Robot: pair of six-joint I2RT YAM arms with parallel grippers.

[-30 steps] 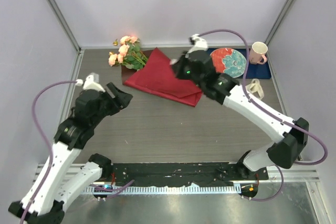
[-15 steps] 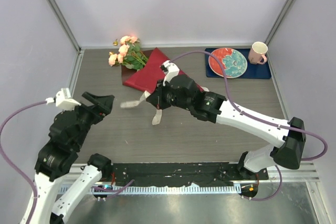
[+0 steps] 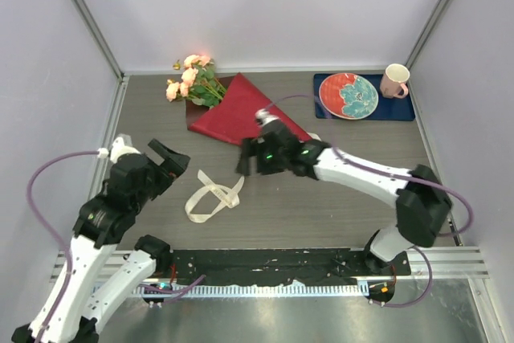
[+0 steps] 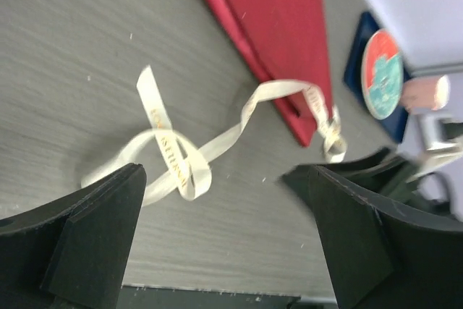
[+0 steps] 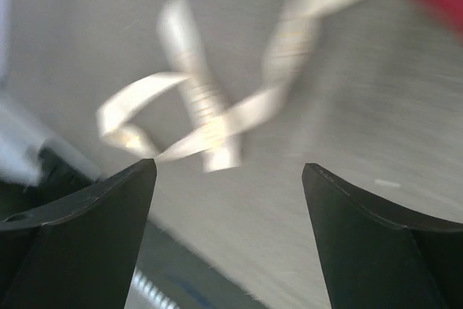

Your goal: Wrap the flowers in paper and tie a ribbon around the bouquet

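Hovering with jaws spread, our left tool [image 4: 217, 179] and right tool [image 5: 230, 168] grasp nothing, and we see the ribbon [image 3: 213, 193] lying looped on the surface [image 3: 321, 206] between them.

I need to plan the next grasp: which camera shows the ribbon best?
Left wrist: the ribbon lies sharp, its loops and crossing clear. Top external shows it small and partly hidden by the right arm; right wrist shows it blurred.

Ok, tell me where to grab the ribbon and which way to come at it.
Take the ribbon at the raised loop where its strands cross, coming down from above and pinching across the strip. Its tails lie flat on the table, hard to get under; the loop stands up, likely easier to pinch.
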